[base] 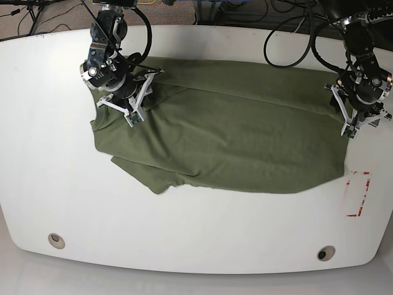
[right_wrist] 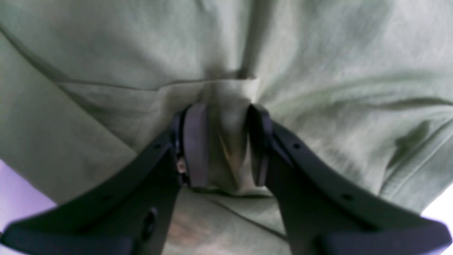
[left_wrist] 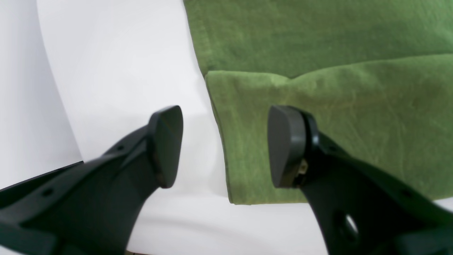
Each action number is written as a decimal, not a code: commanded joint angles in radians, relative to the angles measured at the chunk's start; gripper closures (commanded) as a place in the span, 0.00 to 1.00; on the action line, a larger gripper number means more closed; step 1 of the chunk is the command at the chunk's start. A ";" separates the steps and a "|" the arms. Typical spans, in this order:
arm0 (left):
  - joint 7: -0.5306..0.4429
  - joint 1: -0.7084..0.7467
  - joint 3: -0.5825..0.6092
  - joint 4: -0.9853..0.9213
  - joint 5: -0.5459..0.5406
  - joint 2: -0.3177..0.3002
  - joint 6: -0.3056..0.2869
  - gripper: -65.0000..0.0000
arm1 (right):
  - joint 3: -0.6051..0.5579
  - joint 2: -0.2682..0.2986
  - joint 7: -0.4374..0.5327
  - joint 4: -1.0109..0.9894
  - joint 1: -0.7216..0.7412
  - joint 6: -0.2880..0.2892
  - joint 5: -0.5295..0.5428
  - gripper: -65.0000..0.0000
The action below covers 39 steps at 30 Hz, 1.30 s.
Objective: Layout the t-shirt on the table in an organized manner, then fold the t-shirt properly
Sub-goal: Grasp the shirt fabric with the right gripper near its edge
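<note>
The olive-green t-shirt point(base: 245, 141) lies spread across the white table point(base: 196, 233), with a folded-over layer along its far edge and a rumpled sleeve at the left. My right gripper point(right_wrist: 224, 141) is part open around a bunched fold of the t-shirt point(right_wrist: 318, 71); in the base view this gripper point(base: 131, 115) sits on the shirt's upper left part. My left gripper point(left_wrist: 224, 145) is open just above the cloth's edge, one finger over the bare table point(left_wrist: 124, 71) and the other over the t-shirt point(left_wrist: 336, 106). In the base view the left gripper point(base: 349, 128) hangs at the shirt's right edge.
A red-and-white tape rectangle point(base: 357, 193) is marked on the table just below the shirt's right corner. Two round grommet holes point(base: 56, 240) point(base: 326, 252) sit near the front edge. Black cables point(base: 295, 43) trail over the table's back edge behind both arms.
</note>
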 commanded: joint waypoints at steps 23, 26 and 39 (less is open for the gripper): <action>-0.007 0.002 0.000 0.018 0.000 -0.013 0.006 0.45 | 0.001 0.004 0.021 0.018 0.049 0.001 0.010 1.00; -0.007 0.002 0.000 0.018 0.000 -0.013 0.006 0.45 | 0.001 0.004 0.021 0.018 0.049 0.001 0.010 1.00; -0.007 0.002 0.000 0.018 0.000 -0.013 0.006 0.45 | 0.001 0.004 0.017 0.105 0.049 0.001 0.010 1.00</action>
